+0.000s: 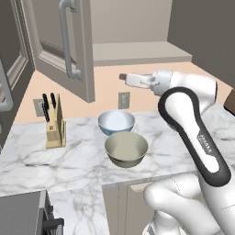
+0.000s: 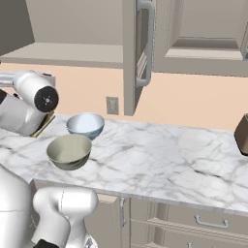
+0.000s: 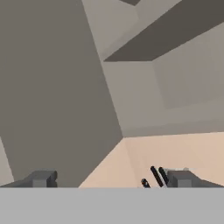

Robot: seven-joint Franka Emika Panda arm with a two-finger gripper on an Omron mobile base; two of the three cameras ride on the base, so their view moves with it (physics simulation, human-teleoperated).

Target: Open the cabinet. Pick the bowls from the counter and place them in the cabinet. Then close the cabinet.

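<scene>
The cabinet hangs open above the counter, its left door swung out toward me and its beige shelf bare. Two bowls sit side by side on the marble: the pale blue-white one behind, the olive-beige one in front. My gripper hovers above and in front of the bowls, out in front of the cabinet, pointing left toward the open door. In the hand view the gripper is open with nothing between its fingertips, facing the door panel.
A wooden knife block stands at the left against the wall, beside a wall outlet. The right door juts out edge-on with its bar handle. A brown object sits at the far right. A stove edge lies lower left.
</scene>
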